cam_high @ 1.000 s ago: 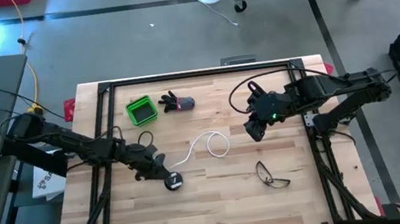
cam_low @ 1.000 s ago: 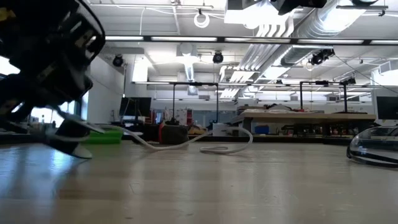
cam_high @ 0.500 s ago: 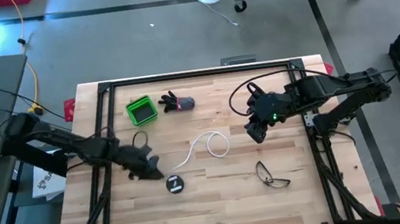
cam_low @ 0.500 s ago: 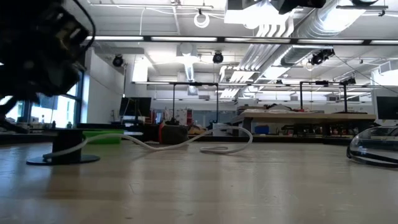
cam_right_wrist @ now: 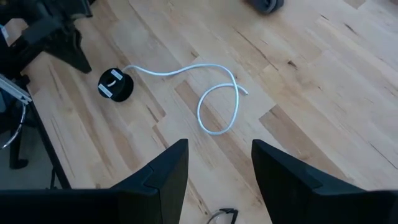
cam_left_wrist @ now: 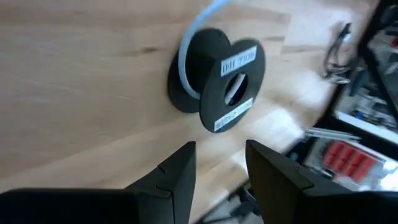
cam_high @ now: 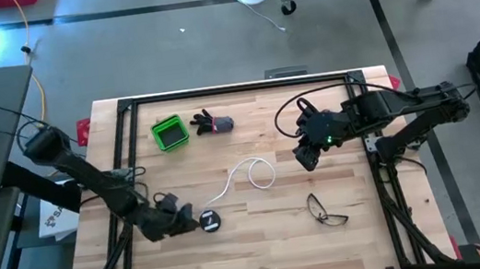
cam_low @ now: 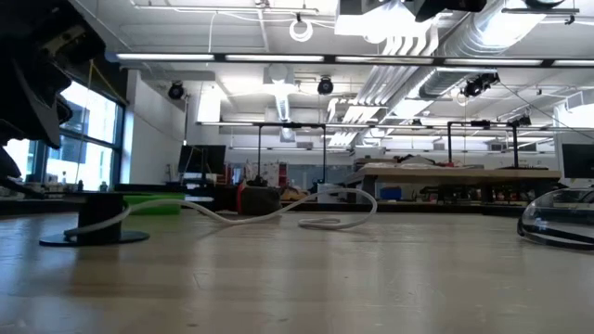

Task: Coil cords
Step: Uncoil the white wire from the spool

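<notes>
Now the left gripper hangs low over the near-left part of the wooden table, its fingers parted by a modest gap and holding nothing, with the small black reel lying just beside it to the right. From the reel the thin white cord runs toward the table's middle and ends in a loose loop, none of it yet wound (the reel's flat face, with its white label, looks up in the left wrist view). The right gripper waits above the right-centre of the table, fingers apart and empty, the cord's loop below and ahead of it.

To coil well, the left gripper would likely need to close squarely across the reel's rim so it cannot twist or skid on the smooth wood, while the right takes the free end near the loop and feeds it in with light, steady tension. Slack should probably be drawn out first, or the loop may kink. Eyeglasses, a green box and a dark glove lie well clear.
</notes>
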Controlling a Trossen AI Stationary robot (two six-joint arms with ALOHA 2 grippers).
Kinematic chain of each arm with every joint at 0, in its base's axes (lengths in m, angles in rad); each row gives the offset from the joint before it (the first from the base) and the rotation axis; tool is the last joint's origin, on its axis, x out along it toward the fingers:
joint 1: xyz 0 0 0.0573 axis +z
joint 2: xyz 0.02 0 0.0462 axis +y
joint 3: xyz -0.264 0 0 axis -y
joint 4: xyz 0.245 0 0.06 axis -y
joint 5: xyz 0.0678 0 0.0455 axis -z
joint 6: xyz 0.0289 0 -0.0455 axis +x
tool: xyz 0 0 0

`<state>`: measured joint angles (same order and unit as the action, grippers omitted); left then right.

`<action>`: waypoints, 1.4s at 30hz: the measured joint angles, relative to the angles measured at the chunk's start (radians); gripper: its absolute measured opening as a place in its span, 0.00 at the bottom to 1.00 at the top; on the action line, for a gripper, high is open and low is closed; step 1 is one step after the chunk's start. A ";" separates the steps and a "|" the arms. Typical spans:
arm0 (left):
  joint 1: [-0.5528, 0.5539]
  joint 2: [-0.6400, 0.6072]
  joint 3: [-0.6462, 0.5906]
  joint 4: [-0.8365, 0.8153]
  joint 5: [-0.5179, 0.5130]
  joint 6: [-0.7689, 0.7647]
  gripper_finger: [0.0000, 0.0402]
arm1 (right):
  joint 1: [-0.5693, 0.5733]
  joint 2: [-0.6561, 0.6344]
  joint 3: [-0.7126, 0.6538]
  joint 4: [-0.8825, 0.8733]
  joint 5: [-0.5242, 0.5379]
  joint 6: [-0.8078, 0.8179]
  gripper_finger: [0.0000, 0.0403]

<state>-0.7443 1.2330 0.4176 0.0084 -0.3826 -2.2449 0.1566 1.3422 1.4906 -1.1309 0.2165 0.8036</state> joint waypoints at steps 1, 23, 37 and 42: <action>0.006 0.035 0.021 -0.002 0.002 0.002 0.33 | 0.000 0.000 0.000 0.000 0.000 0.000 0.43; 0.072 0.183 0.056 0.051 0.042 0.003 0.33 | 0.000 0.000 0.000 0.004 -0.017 -0.019 0.43; 0.099 0.187 0.055 0.082 -0.034 0.006 0.33 | 0.000 0.000 0.000 0.007 -0.018 -0.017 0.43; 0.111 0.187 0.055 0.107 -0.052 0.013 0.24 | 0.000 0.000 0.000 0.007 -0.018 -0.016 0.43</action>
<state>-0.6331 1.4197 0.4728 0.1150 -0.4345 -2.2323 0.1566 1.3422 1.4910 -1.1240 0.1989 0.7879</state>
